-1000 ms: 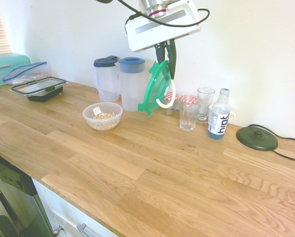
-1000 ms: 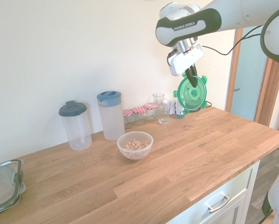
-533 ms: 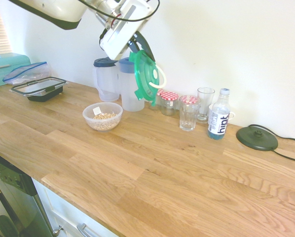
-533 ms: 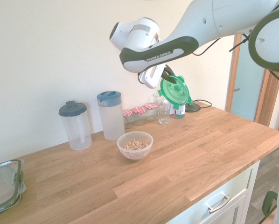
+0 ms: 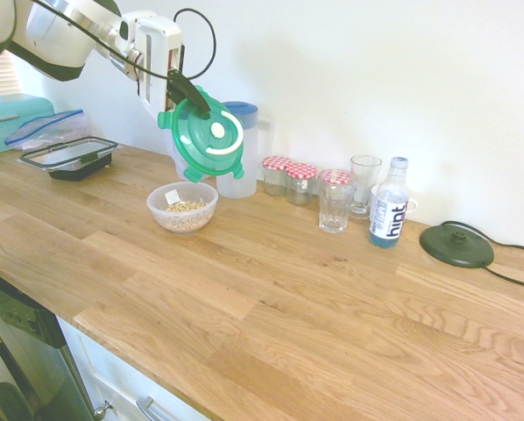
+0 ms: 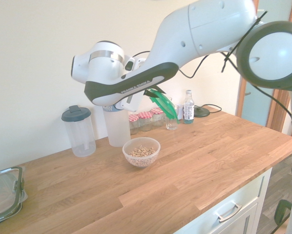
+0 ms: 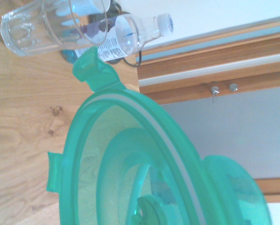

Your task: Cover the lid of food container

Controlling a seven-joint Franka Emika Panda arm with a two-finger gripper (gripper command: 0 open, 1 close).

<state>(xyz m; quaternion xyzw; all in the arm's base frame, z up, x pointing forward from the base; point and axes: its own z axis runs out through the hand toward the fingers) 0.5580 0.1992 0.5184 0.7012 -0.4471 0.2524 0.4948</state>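
Claw (image 5: 194,99) clamped shut on the rim of the lid (image 5: 208,140), carried in mid-air above the table (image 5: 279,289) and tilted steeply, almost on edge, face with white ring and knob turned toward the first exterior camera. Gripped by the edge, probably so the flat face stays free to settle onto a bowl mouth; tilt likely left over from transport and needing to be levelled before lowering. Hangs just above and slightly to the right of the food container (image 5: 182,206), not touching it.

Food container open on the table, brownish grains and a white tag inside, standing near the front of two pitchers (image 6: 116,124) by the wall. Placed clear of the neighbours, so room all round for the clip tabs to come down.

In the second exterior view, lid seen nearly edge-on below the arm: a thin green sliver (image 6: 161,102) showing, fingers not readable there. In the wrist view, underside of the lid (image 7: 130,164) filling the frame, cut off at the bottom edge, food container not visible at all. Blue-lidded pitcher partly masked by the lid in the first exterior view. Exact gap between lid and bowl rim hard to judge from either side view.
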